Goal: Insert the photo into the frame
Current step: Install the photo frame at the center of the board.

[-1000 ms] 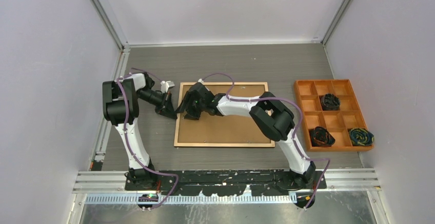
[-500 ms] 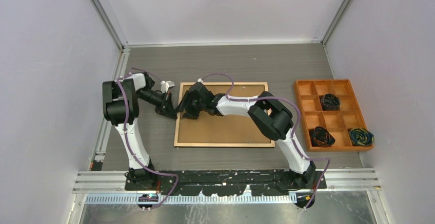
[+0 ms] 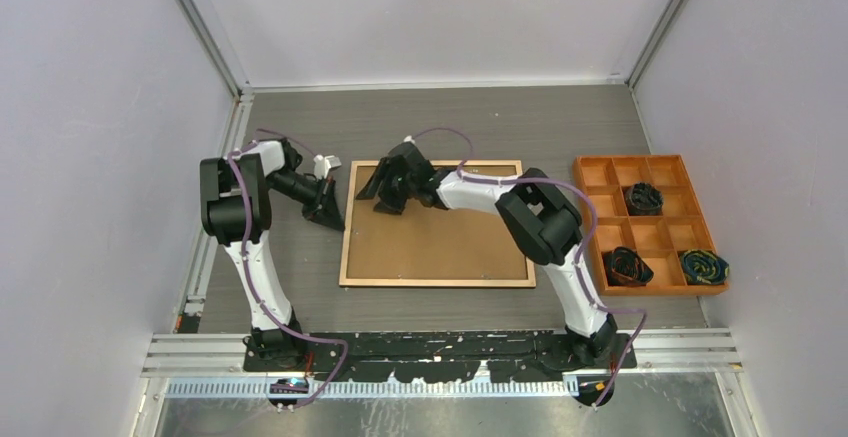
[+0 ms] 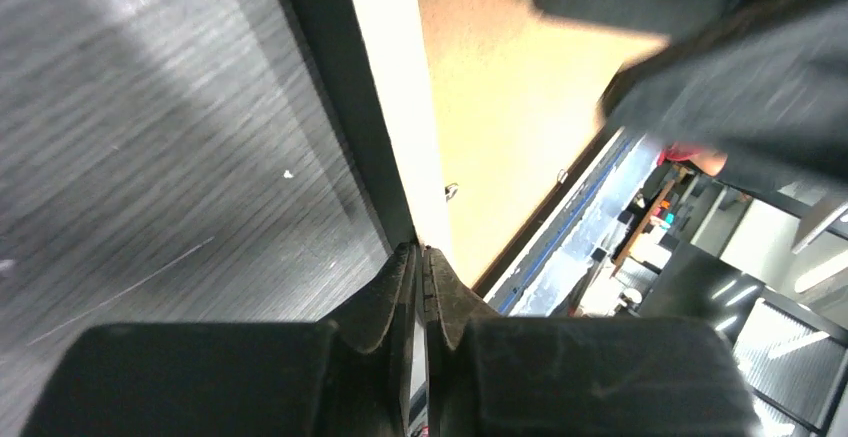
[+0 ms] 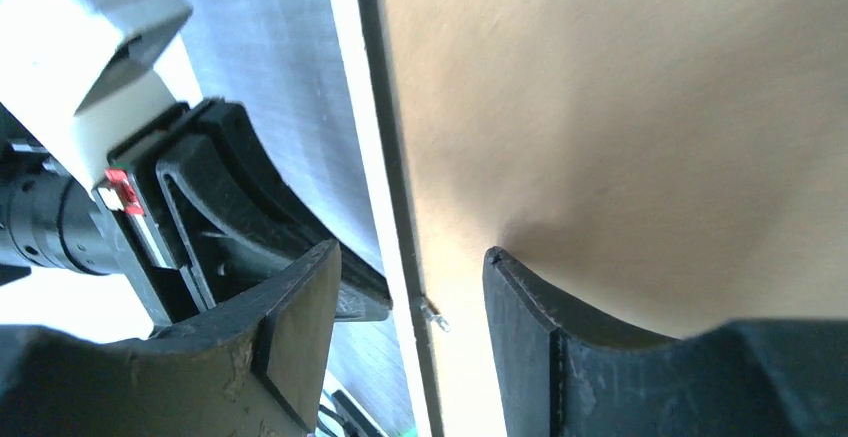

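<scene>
While lying back-up on the grey table (image 3: 450,127), the large thin rectangular frame (image 3: 437,281) shows a light-wood rail around a brown backing board (image 3: 450,247) (outer edge black). Left gripper (image 4: 421,252): fingers pressed together at its left rail. Right gripper (image 5: 410,250): jaws spread above the backing board, just right of that rail.

Pale lilac-white panel walls (image 3: 430,17) around me, silver aluminium corner posts (image 3: 204,32), dark grey wood-grain tabletop (image 3: 450,122) under me, soft even light

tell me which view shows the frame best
Top external: the whole frame lies back-up, its rails visible around the brown backing board. Left wrist shows only a stretch of its left rail; right wrist, a blurred strip of the same rail.
</scene>
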`<state>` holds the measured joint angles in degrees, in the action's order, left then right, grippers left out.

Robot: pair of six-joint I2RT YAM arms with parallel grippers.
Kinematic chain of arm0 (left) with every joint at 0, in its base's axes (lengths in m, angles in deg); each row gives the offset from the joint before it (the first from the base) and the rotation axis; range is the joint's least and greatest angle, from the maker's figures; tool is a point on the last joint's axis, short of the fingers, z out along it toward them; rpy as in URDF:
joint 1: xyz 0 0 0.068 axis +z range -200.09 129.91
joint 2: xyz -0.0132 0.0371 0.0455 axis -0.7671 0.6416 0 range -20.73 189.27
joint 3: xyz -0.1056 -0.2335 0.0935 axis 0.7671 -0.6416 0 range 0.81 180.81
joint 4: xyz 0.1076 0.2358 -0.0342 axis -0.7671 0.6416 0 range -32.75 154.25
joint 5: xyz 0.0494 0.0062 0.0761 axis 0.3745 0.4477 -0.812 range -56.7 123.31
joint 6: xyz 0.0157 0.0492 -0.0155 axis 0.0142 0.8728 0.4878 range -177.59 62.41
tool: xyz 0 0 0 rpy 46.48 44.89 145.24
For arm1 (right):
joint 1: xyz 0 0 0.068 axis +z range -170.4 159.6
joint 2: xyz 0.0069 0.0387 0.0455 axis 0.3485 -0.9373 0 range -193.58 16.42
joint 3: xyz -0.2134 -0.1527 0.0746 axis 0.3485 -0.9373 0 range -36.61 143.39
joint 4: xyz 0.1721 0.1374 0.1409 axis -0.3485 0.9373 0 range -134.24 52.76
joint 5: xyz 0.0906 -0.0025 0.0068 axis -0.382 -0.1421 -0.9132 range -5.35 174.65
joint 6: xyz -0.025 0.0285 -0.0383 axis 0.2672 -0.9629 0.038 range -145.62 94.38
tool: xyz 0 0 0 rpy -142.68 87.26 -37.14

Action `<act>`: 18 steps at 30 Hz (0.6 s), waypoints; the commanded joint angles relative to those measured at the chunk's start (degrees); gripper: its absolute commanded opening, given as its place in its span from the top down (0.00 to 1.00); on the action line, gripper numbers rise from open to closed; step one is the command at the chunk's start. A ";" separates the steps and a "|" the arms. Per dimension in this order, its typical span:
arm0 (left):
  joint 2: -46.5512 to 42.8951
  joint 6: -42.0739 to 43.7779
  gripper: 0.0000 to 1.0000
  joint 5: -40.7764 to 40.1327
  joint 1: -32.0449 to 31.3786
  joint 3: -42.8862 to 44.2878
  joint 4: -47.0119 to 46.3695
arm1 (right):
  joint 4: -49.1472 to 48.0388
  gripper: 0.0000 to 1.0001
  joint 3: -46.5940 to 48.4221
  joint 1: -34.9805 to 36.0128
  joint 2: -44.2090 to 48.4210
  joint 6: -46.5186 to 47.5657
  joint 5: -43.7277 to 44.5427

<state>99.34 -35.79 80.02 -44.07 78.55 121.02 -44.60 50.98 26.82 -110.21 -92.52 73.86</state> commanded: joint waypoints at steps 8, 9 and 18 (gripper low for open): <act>0.62 -3.29 0.70 0.68 -0.21 11.36 -0.18 | 7.06 0.37 1.21 -10.37 7.47 8.52 2.24; 1.82 -3.90 0.69 0.26 -0.41 12.48 -0.69 | 7.99 0.37 2.06 -10.81 6.98 9.31 2.72; 5.74 -5.33 0.79 0.01 -1.06 13.50 -2.32 | 9.81 0.37 7.33 -12.21 1.29 9.86 1.62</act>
<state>104.67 -40.36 79.74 -44.59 92.14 119.27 -35.14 55.16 14.37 -107.10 -83.77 75.74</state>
